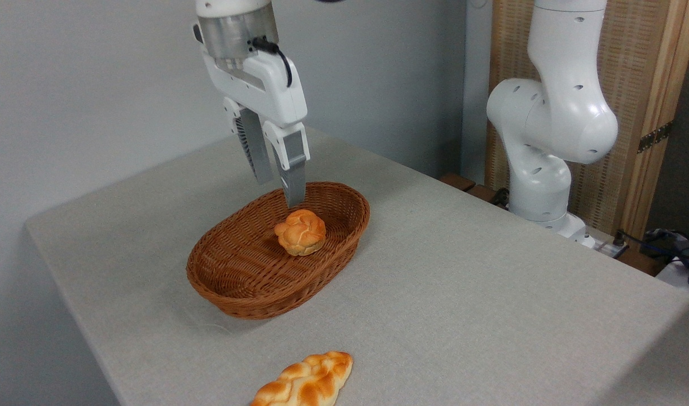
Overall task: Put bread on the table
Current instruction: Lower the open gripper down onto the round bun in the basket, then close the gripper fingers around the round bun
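Observation:
The bread (300, 232), a small round golden knotted bun, lies inside the brown wicker basket (248, 293), toward its far right end. My gripper (279, 190) hangs well above and slightly behind the bun, fingers pointing down and a little apart, open with nothing between them. The nearer fingertip ends well above the bun's top; it does not touch. The basket rests on the table (463, 282), which is covered in light grey cloth.
A long braided loaf (304, 382) lies on the cloth near the front edge. The arm's white base (547, 169) stands off the table's right rear side. Wooden panelling and cables are at the far right.

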